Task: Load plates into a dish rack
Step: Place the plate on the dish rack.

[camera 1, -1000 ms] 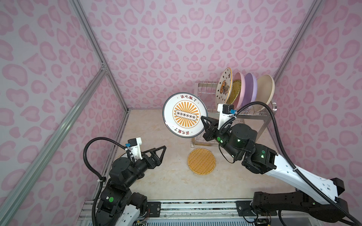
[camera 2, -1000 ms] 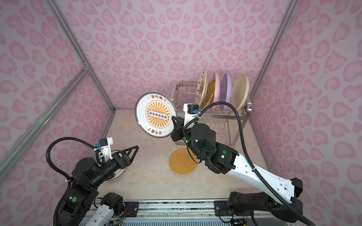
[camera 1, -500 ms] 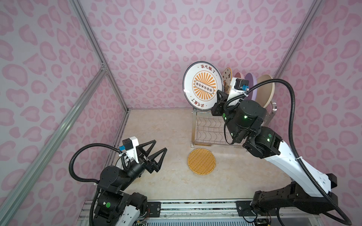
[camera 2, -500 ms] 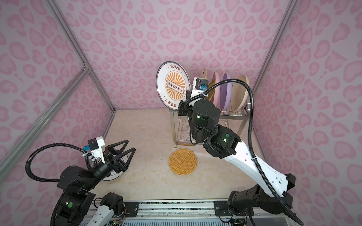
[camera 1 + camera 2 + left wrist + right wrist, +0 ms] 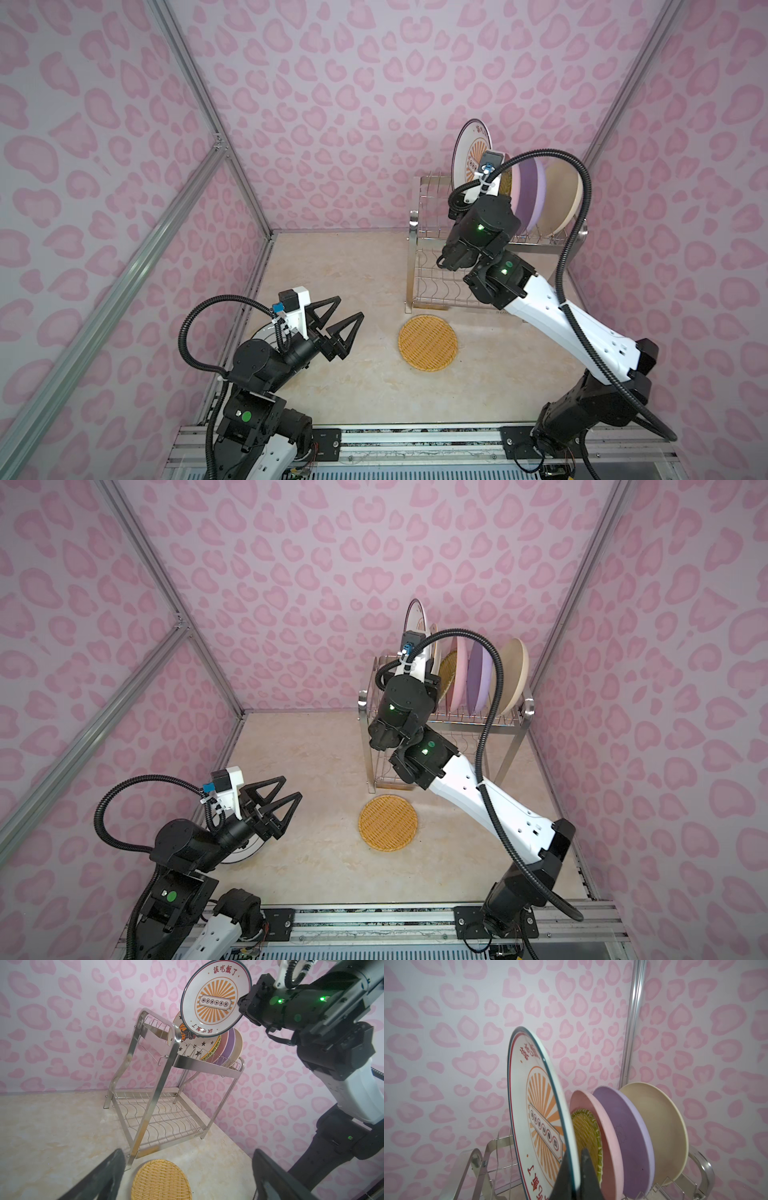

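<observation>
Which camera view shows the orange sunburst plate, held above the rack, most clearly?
The left wrist view: the orange sunburst plate faces it, so almost its whole face shows. In both top views the plate is nearly edge-on, partly behind the wrist camera. The right wrist view sees it close, steeply angled, partly out of frame.

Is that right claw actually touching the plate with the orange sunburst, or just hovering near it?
Touching. The right wrist view shows the right claw shut on the sunburst plate, one dark finger on each side of its rim.
</observation>
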